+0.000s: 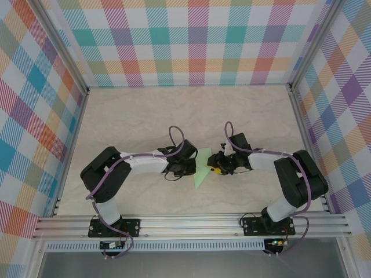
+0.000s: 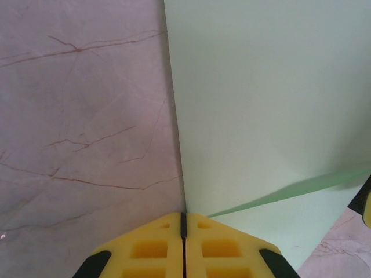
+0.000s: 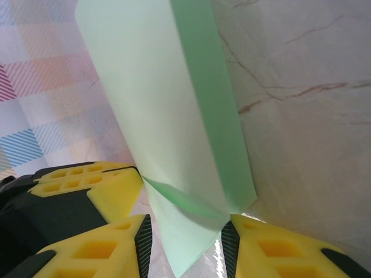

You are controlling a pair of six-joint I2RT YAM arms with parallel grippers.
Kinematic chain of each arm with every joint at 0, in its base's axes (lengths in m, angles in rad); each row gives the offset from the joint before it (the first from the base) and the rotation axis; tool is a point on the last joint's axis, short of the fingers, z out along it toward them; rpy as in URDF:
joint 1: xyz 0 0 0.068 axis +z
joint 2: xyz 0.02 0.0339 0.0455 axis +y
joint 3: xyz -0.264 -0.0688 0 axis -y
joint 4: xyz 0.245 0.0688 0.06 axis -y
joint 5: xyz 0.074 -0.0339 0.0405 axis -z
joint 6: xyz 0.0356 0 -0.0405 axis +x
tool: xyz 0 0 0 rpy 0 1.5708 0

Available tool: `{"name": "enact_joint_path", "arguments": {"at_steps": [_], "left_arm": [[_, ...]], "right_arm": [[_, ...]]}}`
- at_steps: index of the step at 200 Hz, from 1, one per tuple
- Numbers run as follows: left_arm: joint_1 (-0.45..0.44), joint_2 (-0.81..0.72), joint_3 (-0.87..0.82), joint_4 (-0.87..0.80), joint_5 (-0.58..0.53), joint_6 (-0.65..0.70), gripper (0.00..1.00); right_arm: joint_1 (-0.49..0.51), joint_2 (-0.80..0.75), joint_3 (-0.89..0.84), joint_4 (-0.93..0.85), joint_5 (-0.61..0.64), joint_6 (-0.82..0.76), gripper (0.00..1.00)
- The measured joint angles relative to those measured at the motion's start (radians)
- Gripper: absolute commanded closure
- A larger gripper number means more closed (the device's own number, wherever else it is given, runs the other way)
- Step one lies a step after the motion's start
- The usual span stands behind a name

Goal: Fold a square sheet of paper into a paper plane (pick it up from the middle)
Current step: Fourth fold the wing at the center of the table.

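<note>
Top view: pale green sheet of paper [image 1: 203, 169] on the marbled table [image 1: 174, 110], mid-scene, somewhat closer to the near edge than to the far wall. Tapers to a point on the near side, wider at the far end. Sits between the two arm ends, with the left gripper [image 1: 186, 168] at its left edge and the right gripper [image 1: 216, 169] at its right edge.

Left wrist view: yellow fingers [image 2: 220, 249] pressed together, no gap at the seam. Tips right at one straight edge of the sheet, at the spot where a diagonal crease starts and runs off across the paper. Cannot tell whether any paper is caught between the tips. Beyond the crease, plain unmarked paper lying on the table.

Right wrist view: fingers [image 3: 278, 249] spread, one on either side of the sheet's end, with the paper running away between them. Not clamped on it. One finger just beside a corner of the paper. Darker green band along one side of the sheet, small curved fold close to the fingers. Left gripper's yellow tips just beside the paper on the other side. Plaid wall [image 3: 35, 87] behind.
</note>
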Motion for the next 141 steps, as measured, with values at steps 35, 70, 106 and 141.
{"name": "enact_joint_path", "arguments": {"at_steps": [35,70,106,141], "left_arm": [[0.0,0.0,0.0,0.0,0.0,0.003,0.93],[0.0,0.0,0.0,0.001,0.004,0.015,0.9],[0.003,-0.003,0.0,0.001,0.006,0.032,0.87],[0.003,-0.045,-0.015,0.0,0.007,0.048,0.81]], "right_arm": [[0.0,0.019,0.014,0.014,-0.039,-0.019,0.63],[0.0,0.05,0.051,0.011,-0.071,-0.072,0.7],[0.0,0.087,0.066,0.005,-0.092,-0.127,0.76],[0.0,0.098,0.068,-0.01,-0.107,-0.154,0.82]]}}
